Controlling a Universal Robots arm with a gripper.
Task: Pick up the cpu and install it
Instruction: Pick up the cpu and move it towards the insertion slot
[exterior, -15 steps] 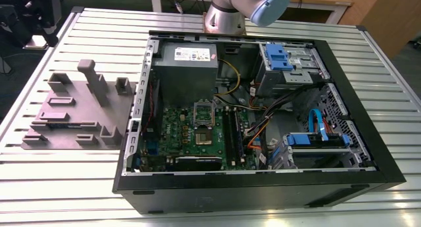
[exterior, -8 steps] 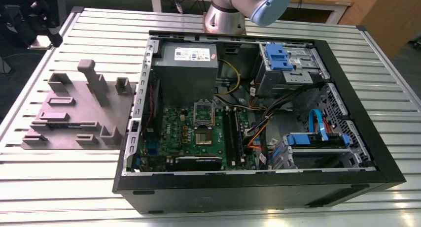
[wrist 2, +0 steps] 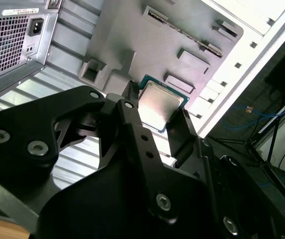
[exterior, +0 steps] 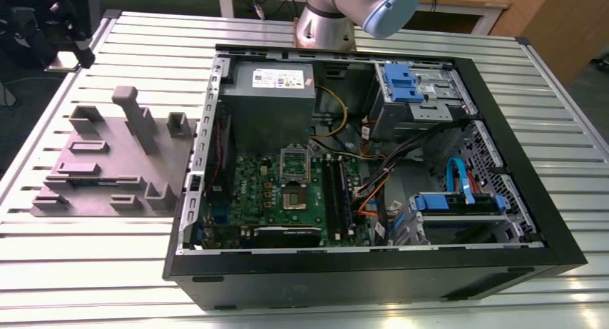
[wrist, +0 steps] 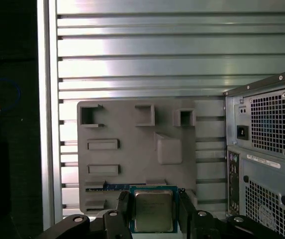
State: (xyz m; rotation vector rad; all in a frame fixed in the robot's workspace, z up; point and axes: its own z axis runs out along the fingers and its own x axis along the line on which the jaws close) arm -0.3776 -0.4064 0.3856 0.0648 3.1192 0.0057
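The black 2-finger tool (wrist: 154,214) grips the small, flat, square, silver-topped cpu (wrist: 153,209) by 2 opposite edges. The cpu is held above the grey moulded fixture plate (wrist: 127,159) on the slatted metal surface (wrist: 157,50).

Cpu (wrist: 153,210) between the fingers (wrist: 124,208); fixture (wrist: 127,152) on the table (wrist: 132,50) beside the case (wrist: 266,149)

An open black case (exterior: 381,275) lies on the slatted metal surface (exterior: 95,272). Inside it are a green motherboard (exterior: 249,190), a grey power supply (exterior: 271,104) with a white label, memory slots (exterior: 335,193), blue brackets (exterior: 404,83) and cables (exterior: 381,179). A grey fixture (exterior: 105,168) sits just beside the case, on the exterior view's left.
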